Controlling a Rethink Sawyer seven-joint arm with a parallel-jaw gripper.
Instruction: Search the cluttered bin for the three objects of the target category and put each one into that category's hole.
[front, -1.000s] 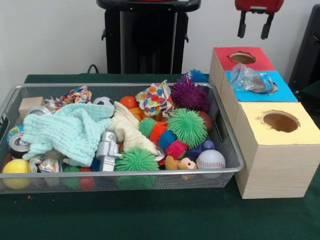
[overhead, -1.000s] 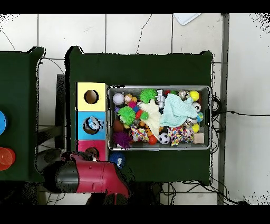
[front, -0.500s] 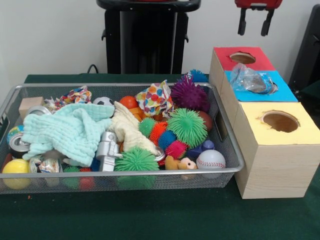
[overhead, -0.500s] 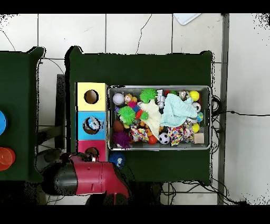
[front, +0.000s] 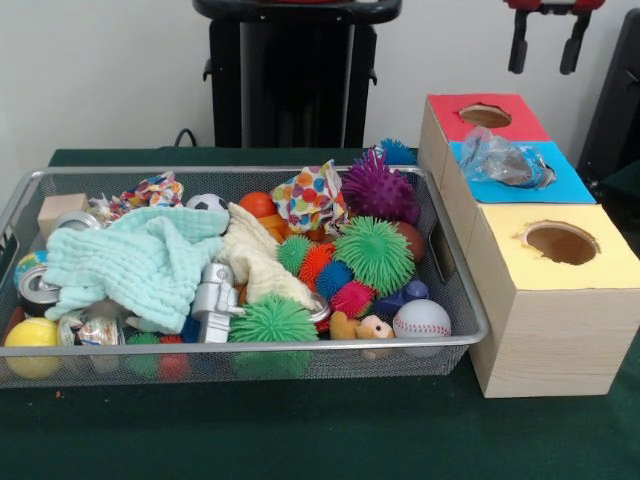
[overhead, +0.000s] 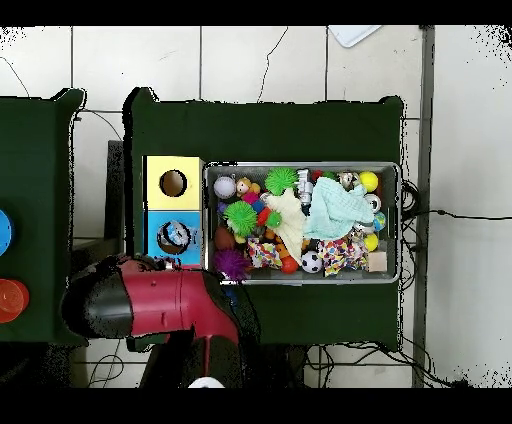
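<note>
While the empty gripper (front: 546, 42) hangs with fingers spread wide at one o'clock above the boxes, a crumpled plastic bag (front: 497, 159) sits on the blue box's hole (front: 540, 176); light, slippery, probably best pinched at a raised fold.

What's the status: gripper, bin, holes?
Gripper open, empty, high above red-topped box. Bin full of clutter. Crumpled plastic bag sits on blue hole, not through.
</note>
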